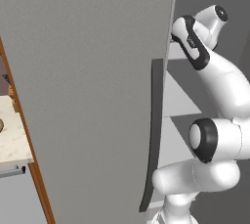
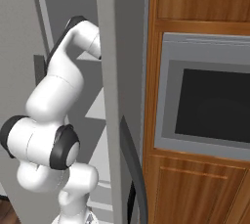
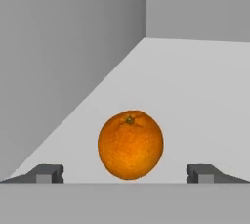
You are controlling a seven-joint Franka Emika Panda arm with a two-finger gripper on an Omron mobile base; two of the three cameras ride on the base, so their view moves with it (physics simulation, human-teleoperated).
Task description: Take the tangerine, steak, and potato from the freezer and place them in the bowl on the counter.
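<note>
Deep inside the tall grey freezer (image 1: 88, 96), on its pale shelf, the small round bright orange tangerine (image 3: 130, 144) sits ahead of the fingertips of the wide-spread claw (image 3: 125, 174), not yet pinched, so no food looks moved to the bowl yet

The tangerine (image 3: 130, 144) sits on a freezer (image 1: 88, 96) shelf

Brown wooden cabinetry (image 2: 195, 3) on the right side, panelled doors above and below a built-in oven (image 2: 205, 96) with grey frame and dark glass. Wood trim strip (image 1: 29, 145) on the left. Dark wood floor (image 2: 7, 213) at lower left of the right base view. Flat, even rendered light.
</note>
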